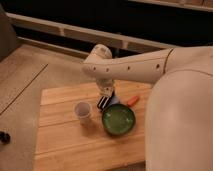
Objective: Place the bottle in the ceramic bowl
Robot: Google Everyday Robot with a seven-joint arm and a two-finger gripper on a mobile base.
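On the wooden surface (65,145) the ceramic bowl (119,120) sits just beside a white cup (83,111). My end effector (104,102) hangs at the bowl's far rim (clenched, though I cannot make out the bottle).

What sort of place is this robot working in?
Probably an indoor lab or test workspace, not certain: a wooden table stands on a speckled floor, with a pale rail along a dark wall behind. The gripper hangs over the table behind the green bowl.
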